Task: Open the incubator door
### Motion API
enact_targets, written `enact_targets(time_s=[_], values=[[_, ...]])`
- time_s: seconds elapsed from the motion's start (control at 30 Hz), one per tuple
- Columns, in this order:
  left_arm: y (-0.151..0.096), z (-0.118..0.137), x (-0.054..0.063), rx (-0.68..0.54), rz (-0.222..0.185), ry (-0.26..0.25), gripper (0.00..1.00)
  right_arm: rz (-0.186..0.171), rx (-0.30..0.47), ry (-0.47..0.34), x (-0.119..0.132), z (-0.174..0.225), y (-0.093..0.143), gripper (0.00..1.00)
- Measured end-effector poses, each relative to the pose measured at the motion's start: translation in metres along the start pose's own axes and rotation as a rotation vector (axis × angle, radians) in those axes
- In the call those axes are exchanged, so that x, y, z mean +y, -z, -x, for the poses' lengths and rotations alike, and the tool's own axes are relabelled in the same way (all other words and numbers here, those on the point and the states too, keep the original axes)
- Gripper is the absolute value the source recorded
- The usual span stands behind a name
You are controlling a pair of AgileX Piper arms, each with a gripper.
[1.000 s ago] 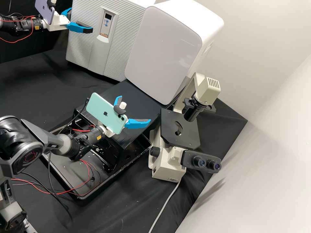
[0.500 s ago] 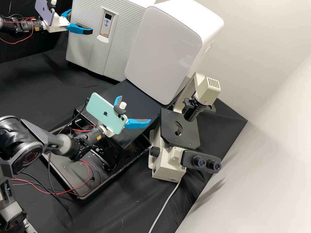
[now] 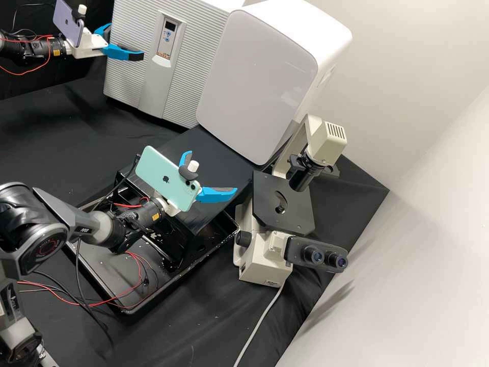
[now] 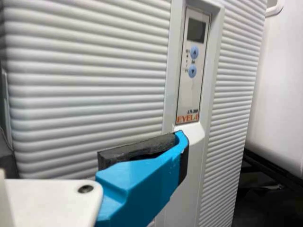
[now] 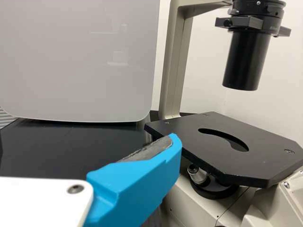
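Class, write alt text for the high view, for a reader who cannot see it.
A robot's left claw, open, is by the front of a closed, ribbed grey incubator. Its right claw, also open, is near a microscope, with a white cabinet behind.

The right arm is dark grey, its round joint marked in red. Red cables are noted on both arms. The left pincer has blue, dark-padded fingers; the right pincer matches, its white plate bearing a screw.
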Motion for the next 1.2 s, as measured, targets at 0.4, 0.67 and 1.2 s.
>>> enact_targets(time_s=[0.4,0.67,1.2], values=[[-0.001,0.004,-0.001,0.008,0.004,0.013,0.0,0.0,0.0,0.0,0.0,0.0,0.0,1.0],[-0.005,0.012,0.003,0.011,0.005,0.019,0.0,0.0,0.0,0.0,0.0,0.0,0.0,1.0],[-0.012,0.015,0.006,0.003,-0.019,0.017,0.0,0.0,0.0,0.0,0.0,0.0,0.0,1.0]])
